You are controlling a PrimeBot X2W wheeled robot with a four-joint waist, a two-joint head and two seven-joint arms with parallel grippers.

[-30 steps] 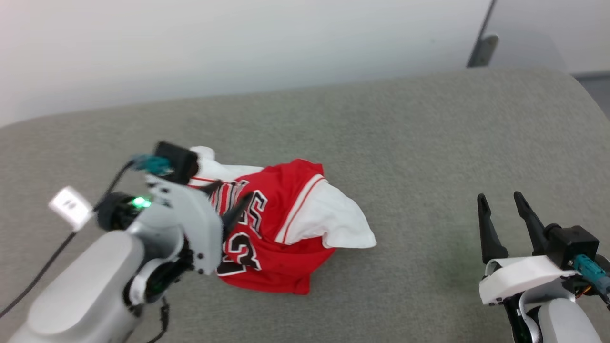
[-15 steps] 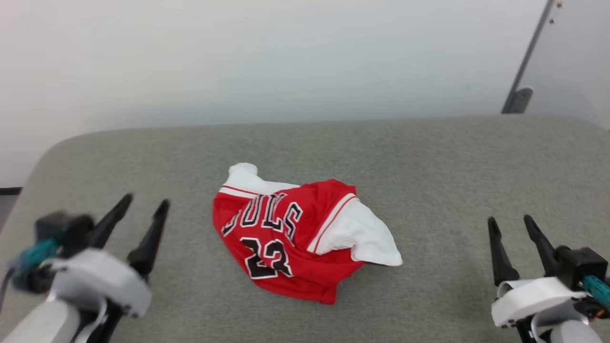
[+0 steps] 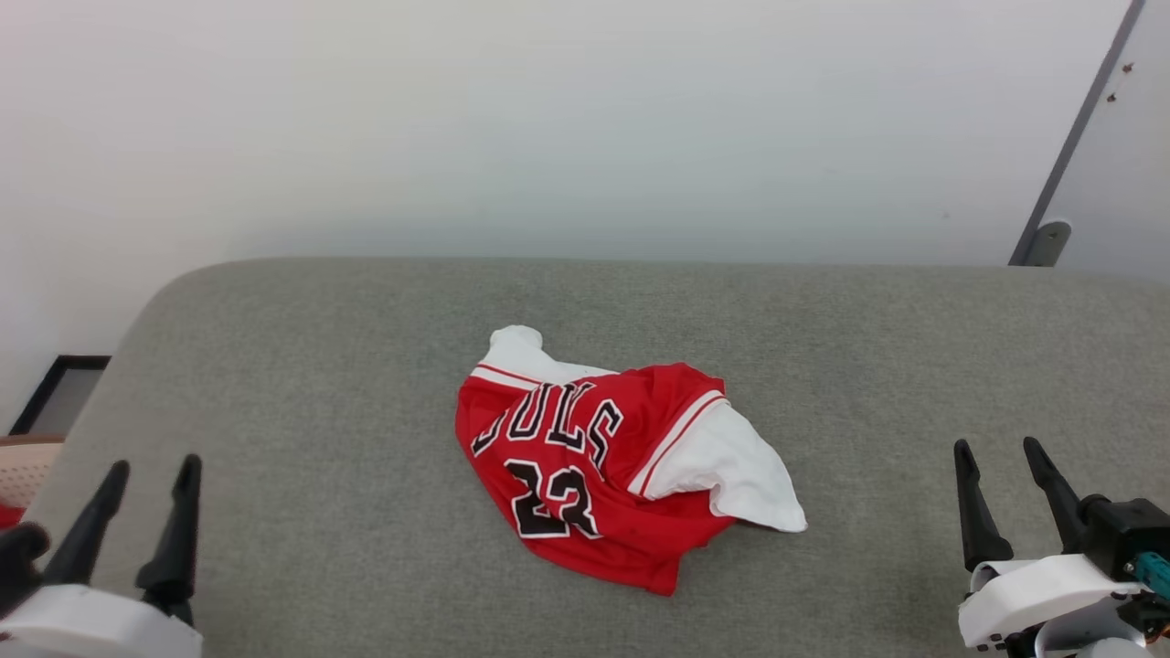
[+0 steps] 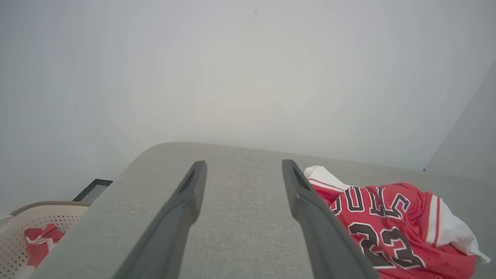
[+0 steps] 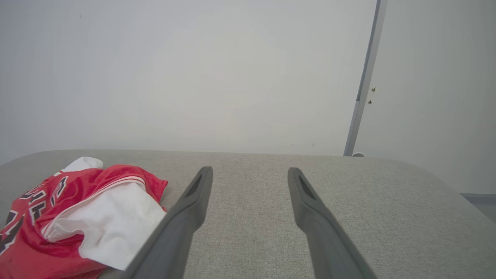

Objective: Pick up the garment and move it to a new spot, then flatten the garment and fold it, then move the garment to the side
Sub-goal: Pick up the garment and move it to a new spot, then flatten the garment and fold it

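Note:
The garment (image 3: 603,466) is a red jersey with white sleeves and black "BULLS 23" lettering, lying crumpled in a heap at the middle of the grey padded surface (image 3: 320,384). My left gripper (image 3: 154,472) stands open at the lower left, far from the cloth, with nothing between its fingers. At the lower right my right gripper (image 3: 998,449) is open and empty too. In the left wrist view the garment (image 4: 391,221) lies to the right of the left gripper (image 4: 244,164). In the right wrist view the garment (image 5: 77,209) lies left of the right gripper (image 5: 250,170).
A pale perforated basket (image 4: 31,228) holding red cloth sits off the surface's left edge, and its rim (image 3: 27,461) shows in the head view. A white wall rises behind the surface. A grey vertical post (image 3: 1069,146) stands at the back right.
My left gripper has let go of the garment and drawn back to the lower left. The camera has shifted, so the whole scene sits lower and further right. The garment rests where it was dropped.

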